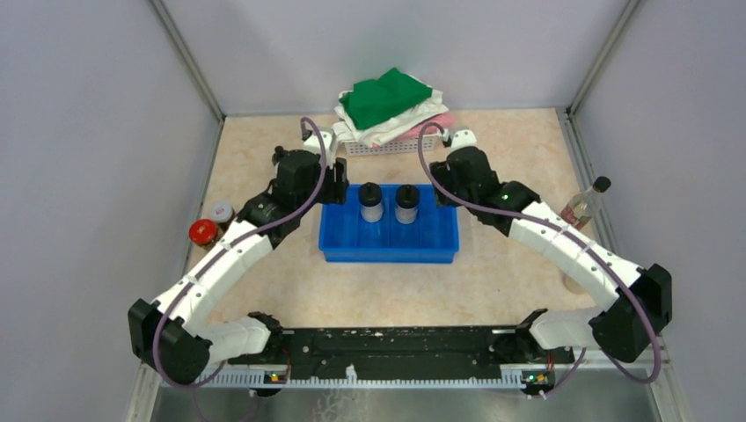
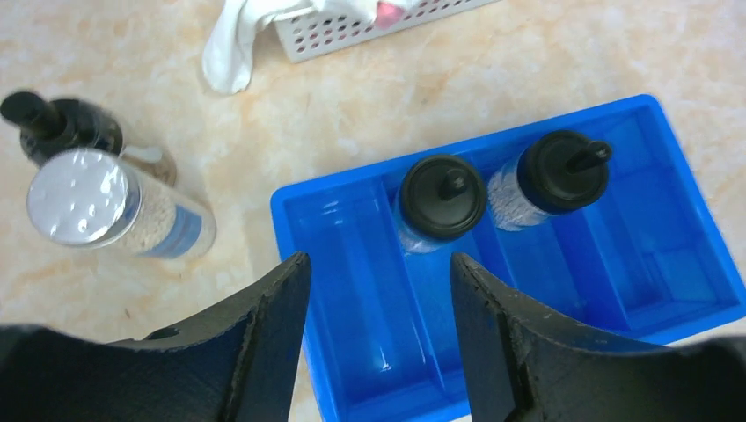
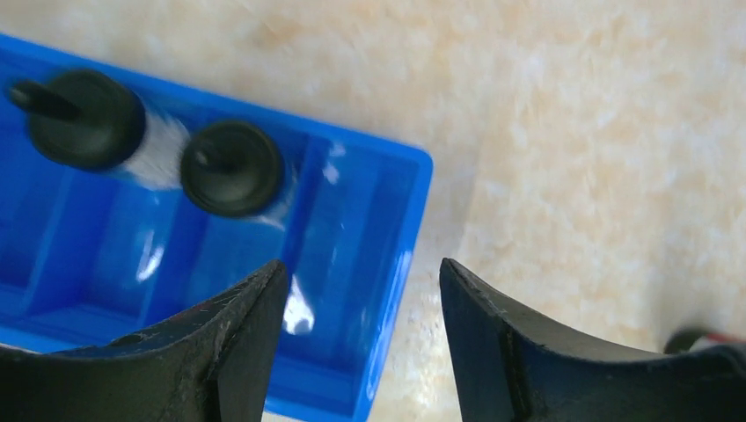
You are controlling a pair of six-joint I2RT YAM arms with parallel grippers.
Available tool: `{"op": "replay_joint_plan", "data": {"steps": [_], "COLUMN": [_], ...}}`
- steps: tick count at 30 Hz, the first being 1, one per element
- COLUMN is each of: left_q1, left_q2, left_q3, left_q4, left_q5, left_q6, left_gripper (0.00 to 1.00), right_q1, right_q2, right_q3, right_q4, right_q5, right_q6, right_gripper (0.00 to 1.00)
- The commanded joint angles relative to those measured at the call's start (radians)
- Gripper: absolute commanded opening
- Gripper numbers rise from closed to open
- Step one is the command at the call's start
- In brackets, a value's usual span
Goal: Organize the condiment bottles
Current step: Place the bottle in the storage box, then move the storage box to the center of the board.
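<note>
Two clear bottles with black caps stand in the blue tray (image 1: 390, 251): the left one (image 1: 370, 200) (image 2: 442, 196) and the right one (image 1: 406, 202) (image 3: 231, 167). My left gripper (image 1: 340, 186) (image 2: 380, 272) is open and empty above the tray's left end. My right gripper (image 1: 438, 192) (image 3: 362, 277) is open and empty over the tray's right rim. A red-capped jar (image 1: 203, 232) and a silver-capped jar (image 1: 222, 212) (image 2: 79, 195) stand left of the tray, with a dark black-capped bottle (image 2: 53, 127) beside them. A taller bottle with a black cap (image 1: 585, 205) stands at the right wall.
A white basket (image 1: 387, 143) (image 2: 352, 31) of green, white and pink cloths stands behind the tray, with a cloth hanging over its edge. Grey walls close in the table on the left, right and back. The tray's other compartments hold nothing.
</note>
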Motion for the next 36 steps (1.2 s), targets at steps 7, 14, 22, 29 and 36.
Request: {"op": "replay_joint_plan", "data": {"steps": [7,14,22,29,36], "left_q1": [-0.005,-0.005,-0.004,-0.005,-0.005], "left_q2": [-0.028,0.036,0.098,0.147,0.188], "left_q3": [-0.137,-0.147,-0.168,-0.189,-0.21], "left_q4": [-0.146,-0.202,-0.184,-0.144,-0.113], "left_q5": [-0.127,-0.177,-0.165,-0.151,-0.158], "left_q6": [-0.164,-0.219,-0.249,-0.263,-0.267], "left_gripper": [0.56,0.58,0.59,0.6,0.56], "right_q1": [-0.012,-0.015,-0.014,-0.017,-0.027], "right_q2": [-0.005,0.019,0.044,0.069,0.12], "right_q3": [-0.172,-0.213,-0.259,-0.312,-0.342], "right_q4": [-0.024,0.011,0.059,0.108,0.155], "right_q5": [0.008,-0.019,-0.04,-0.04,-0.047], "right_q6": [0.171,0.173,0.183,0.2,0.211], "right_gripper": [0.59,0.6,0.6,0.59,0.53]}}
